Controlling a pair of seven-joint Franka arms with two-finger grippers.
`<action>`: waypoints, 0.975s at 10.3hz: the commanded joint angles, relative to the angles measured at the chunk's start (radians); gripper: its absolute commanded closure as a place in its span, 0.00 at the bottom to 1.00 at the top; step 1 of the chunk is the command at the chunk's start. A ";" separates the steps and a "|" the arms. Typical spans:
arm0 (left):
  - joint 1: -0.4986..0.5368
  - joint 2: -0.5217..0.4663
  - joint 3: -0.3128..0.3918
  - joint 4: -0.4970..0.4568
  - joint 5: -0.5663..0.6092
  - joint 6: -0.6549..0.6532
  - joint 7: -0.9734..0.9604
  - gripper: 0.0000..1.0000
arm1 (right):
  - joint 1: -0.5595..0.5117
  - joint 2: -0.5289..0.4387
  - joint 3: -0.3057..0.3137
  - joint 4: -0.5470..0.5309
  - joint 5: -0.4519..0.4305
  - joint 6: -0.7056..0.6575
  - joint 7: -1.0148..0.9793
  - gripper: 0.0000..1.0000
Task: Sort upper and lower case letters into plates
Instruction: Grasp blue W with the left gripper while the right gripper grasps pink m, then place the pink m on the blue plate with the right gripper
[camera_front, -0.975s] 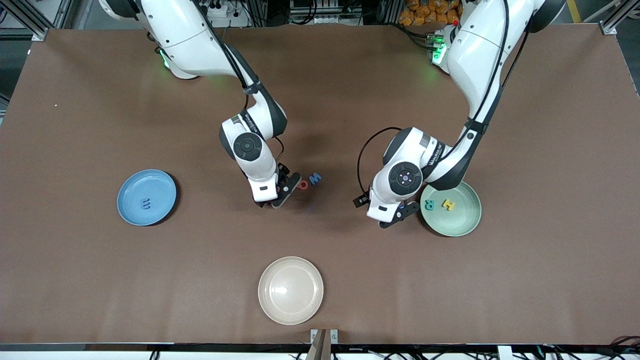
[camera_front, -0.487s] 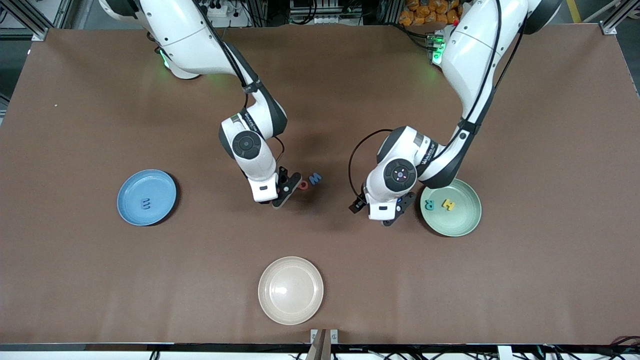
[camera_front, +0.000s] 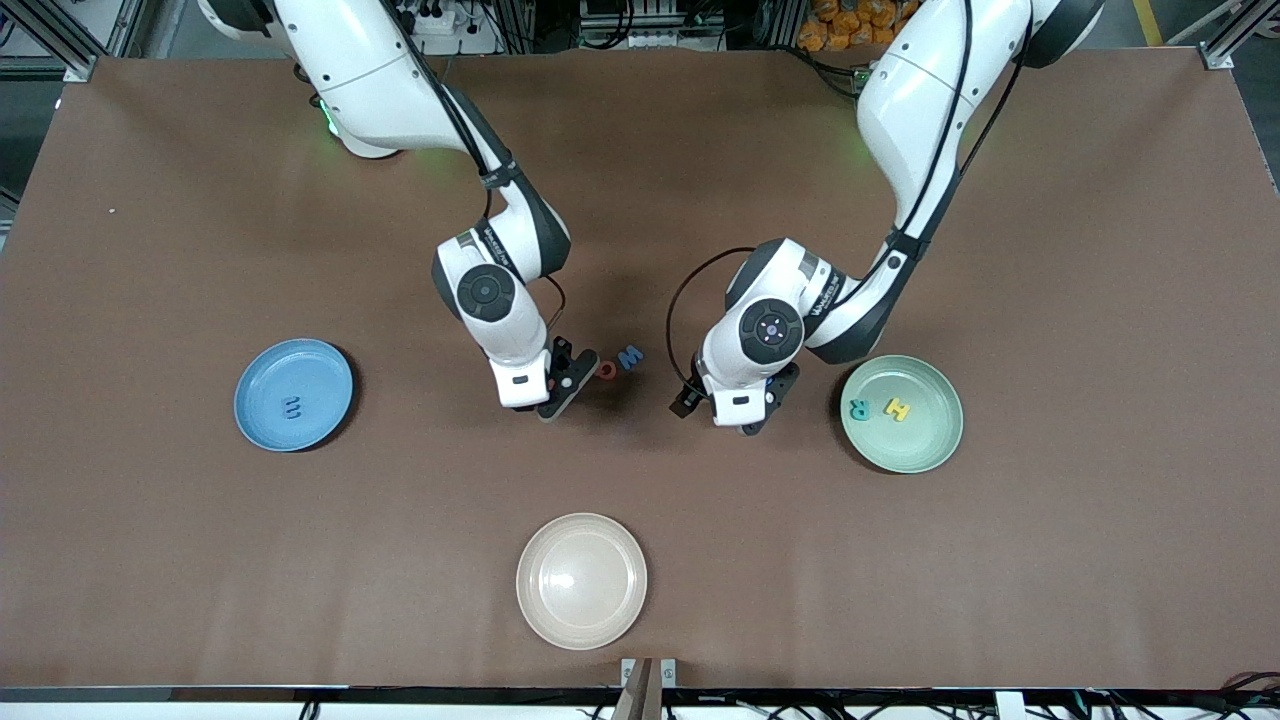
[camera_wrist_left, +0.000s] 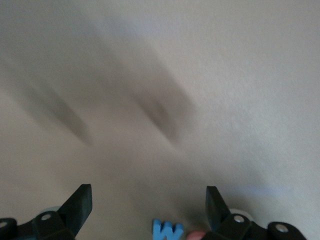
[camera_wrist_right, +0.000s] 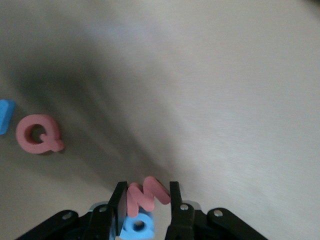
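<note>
Near the middle of the brown tabletop (camera_front: 640, 150), the right pincer (camera_wrist_right: 146, 197) is closed on a red foam letter (camera_wrist_right: 146, 194), an M or W shape that stands between its two black fingers. Just under that letter, close to the fingers, lies a light blue letter with a round hole (camera_wrist_right: 136, 225); whether it touches them cannot be told. A red Q (camera_wrist_right: 37, 133) lies flat on the tabletop near this pincer, and right beside the Q, toward the left arm's end, lies a blue W-shaped letter (camera_front: 630, 357).

The left pincer (camera_wrist_left: 149, 205) hangs over bare tabletop between the blue W-shaped letter and the mint green plate (camera_front: 935, 450), its fingers spread wide with nothing between them. Its wrist view shows the blue letter at the frame's edge.

The mint green plate sits toward the left arm's end of the tabletop and holds a teal R (camera_front: 858, 408) and a yellow H (camera_front: 897, 408), side by side and apart. The sky blue plate (camera_front: 265, 375) sits toward the right arm's end and holds one dark blue letter (camera_front: 291, 407), shaped like an m. A cream-white plate (camera_front: 581, 620) lies nearer the front camera than both, roughly midway between them.
</note>
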 joint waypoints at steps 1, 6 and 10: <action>-0.048 0.008 0.010 0.008 -0.033 0.018 -0.019 0.00 | -0.107 -0.048 0.008 0.071 0.015 -0.132 -0.006 1.00; -0.151 0.058 0.020 0.008 0.062 0.059 0.023 0.00 | -0.450 -0.083 -0.009 0.056 0.004 -0.291 -0.077 1.00; -0.173 0.089 0.021 0.031 0.064 0.059 0.072 0.00 | -0.492 -0.100 -0.099 0.056 -0.060 -0.403 -0.077 0.90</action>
